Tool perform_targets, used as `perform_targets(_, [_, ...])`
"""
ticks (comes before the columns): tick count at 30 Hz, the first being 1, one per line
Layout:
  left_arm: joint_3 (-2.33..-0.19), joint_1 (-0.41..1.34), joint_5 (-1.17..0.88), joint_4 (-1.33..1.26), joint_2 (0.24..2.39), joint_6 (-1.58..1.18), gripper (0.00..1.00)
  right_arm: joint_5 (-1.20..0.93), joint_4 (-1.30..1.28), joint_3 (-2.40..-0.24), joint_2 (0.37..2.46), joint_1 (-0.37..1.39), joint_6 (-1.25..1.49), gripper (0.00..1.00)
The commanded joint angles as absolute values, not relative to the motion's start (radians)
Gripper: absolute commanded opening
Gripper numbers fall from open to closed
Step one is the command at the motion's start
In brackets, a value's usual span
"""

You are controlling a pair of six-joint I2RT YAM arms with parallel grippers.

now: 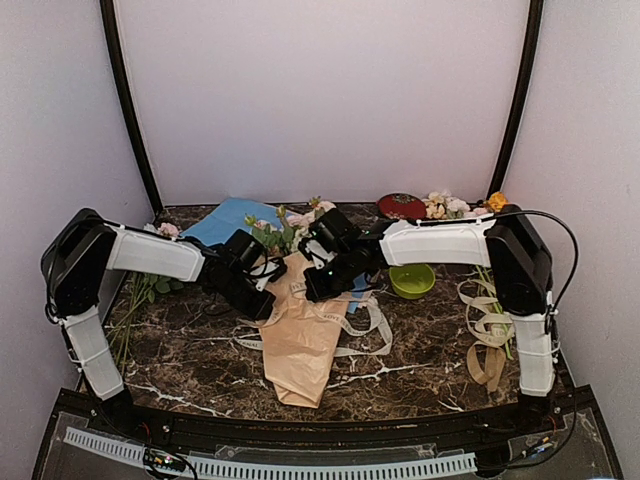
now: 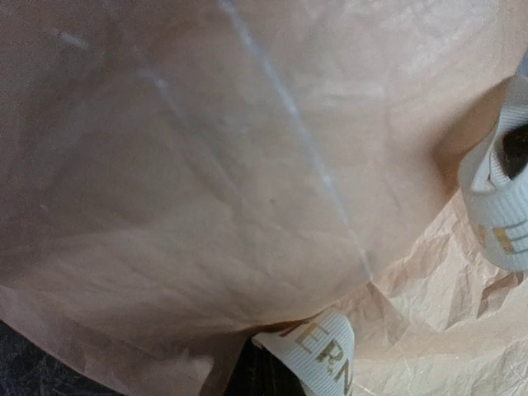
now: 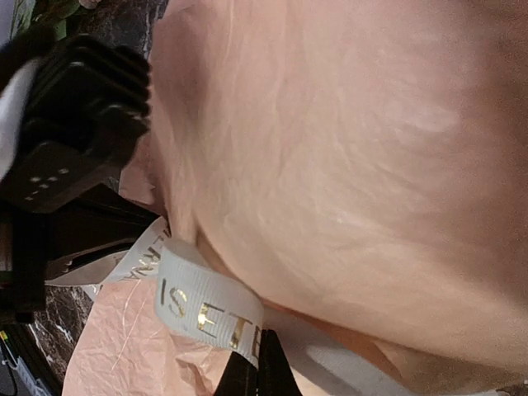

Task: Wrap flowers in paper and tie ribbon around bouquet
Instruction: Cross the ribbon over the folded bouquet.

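Observation:
The bouquet lies mid-table: a cone of tan paper (image 1: 300,340) narrowing toward the near edge, with the flowers (image 1: 287,226) showing pink-cream blooms and leaves at its far end. The cream lettered ribbon (image 1: 362,322) loops under and around the cone. My left gripper (image 1: 262,300) presses against the cone's left side, and the right gripper (image 1: 316,286) is at its upper right. In the left wrist view the paper (image 2: 214,165) fills the frame and the ribbon (image 2: 320,355) runs out of the shut left gripper (image 2: 266,375). The right gripper (image 3: 260,370) is shut on the ribbon (image 3: 202,309) beside the paper (image 3: 346,165).
A light blue sheet (image 1: 222,220) lies behind the left arm. A loose bunch of stems (image 1: 135,300) lies at the left. A green bowl (image 1: 411,281), a red object (image 1: 400,206), another bunch with an orange bloom (image 1: 496,201) and spare ribbons (image 1: 487,335) are at the right.

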State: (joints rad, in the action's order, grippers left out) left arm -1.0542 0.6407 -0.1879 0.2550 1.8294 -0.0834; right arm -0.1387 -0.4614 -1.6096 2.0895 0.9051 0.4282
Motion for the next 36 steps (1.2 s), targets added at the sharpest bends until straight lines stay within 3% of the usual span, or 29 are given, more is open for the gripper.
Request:
perform_targets(1, [-0.996,0.630,-0.147,0.289,1.725,-0.091,0.00,-0.157,-0.424,-1.698,2.140,0.907,0.478,0.00])
perform_targets(11, [-0.952,0.630,-0.157,0.285,1.323,-0.005,0.00,-0.170,-0.517,-1.839,2.346,0.929,0.507,0.00])
perform_targets(20, [-0.943,0.630,-0.397,0.162,0.888,0.090,0.00,-0.202,-0.495,-1.873,2.358,0.954,0.506,0.00])
perform_targets(34, [-0.964,0.630,-0.528,0.061,0.944,0.064,0.00,-0.396,-0.259,-1.810,2.304,0.965,0.591,0.01])
perform_targets(36, [-0.958,0.630,-0.495,0.055,0.995,0.048,0.00,-0.408,-0.236,-1.806,2.289,0.963,0.608,0.18])
